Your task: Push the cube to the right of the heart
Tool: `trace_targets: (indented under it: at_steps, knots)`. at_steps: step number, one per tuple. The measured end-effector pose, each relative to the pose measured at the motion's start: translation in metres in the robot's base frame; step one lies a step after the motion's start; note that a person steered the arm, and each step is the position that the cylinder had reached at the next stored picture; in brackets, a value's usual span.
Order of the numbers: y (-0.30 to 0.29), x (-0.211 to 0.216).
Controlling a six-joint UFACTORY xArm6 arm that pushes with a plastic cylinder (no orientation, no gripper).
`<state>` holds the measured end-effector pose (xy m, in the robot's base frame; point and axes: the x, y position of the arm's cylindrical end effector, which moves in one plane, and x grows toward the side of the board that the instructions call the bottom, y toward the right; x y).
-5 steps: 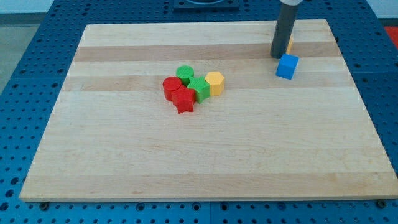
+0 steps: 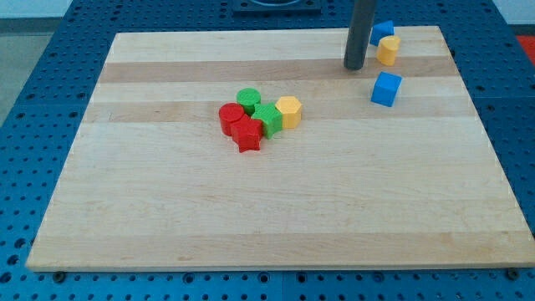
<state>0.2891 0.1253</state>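
Observation:
The blue cube (image 2: 385, 89) sits on the wooden board (image 2: 167, 217) at the upper right. Above it lies a small yellow block (image 2: 388, 50) that may be the heart, touching another blue block (image 2: 382, 32) near the board's top edge. My tip (image 2: 354, 67) rests on the board up and to the left of the blue cube, apart from it, and left of the yellow block. It touches no block.
A tight cluster lies left of the board's centre: a red cylinder (image 2: 230, 117), a red star (image 2: 247, 135), a green cylinder (image 2: 248, 100), a green block (image 2: 268, 119) and a yellow hexagon (image 2: 288, 110). Blue perforated table surrounds the board.
My rod has moved to the view's left and slightly up, uncovering the yellow block and the second blue block. The blue cube has not moved.

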Motion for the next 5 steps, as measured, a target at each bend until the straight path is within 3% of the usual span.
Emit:
trace_targets:
  at_steps: [3, 5]
  knots:
    - [-0.047, 0.01]
    - [-0.049, 0.077]
